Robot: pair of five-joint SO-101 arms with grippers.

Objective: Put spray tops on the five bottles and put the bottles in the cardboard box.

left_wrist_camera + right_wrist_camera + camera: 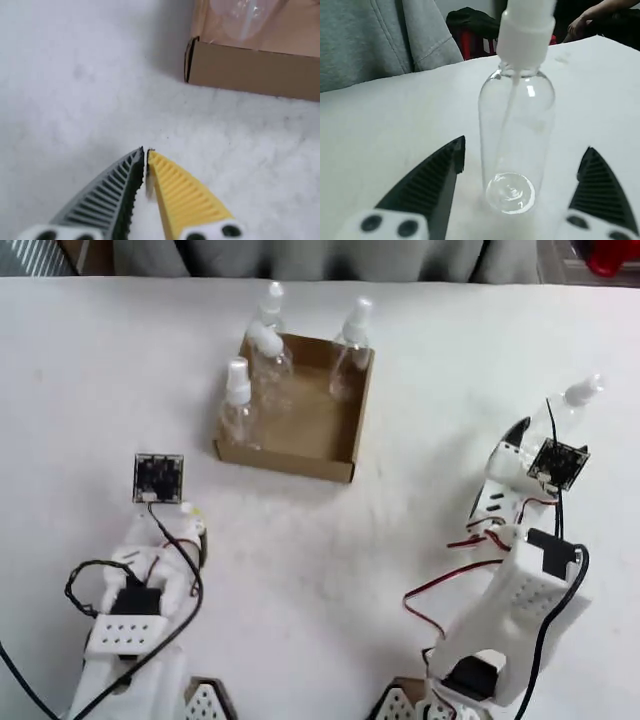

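At the desk's near-left corner, the left gripper (146, 152) is closed and empty. Farther, by the right edge, the right gripper (525, 146) gapes around the last capped bottle (565, 408), ungripped. Toward the far edge, the cardboard box (345, 458) holds four capped bottles (352, 355); one placement apparently remains.

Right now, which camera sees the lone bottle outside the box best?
The right wrist view: the bottle stands upright, spray top on, between the open right end effector. The high view shows it small behind that arm. The left wrist view faces the cardboard box.
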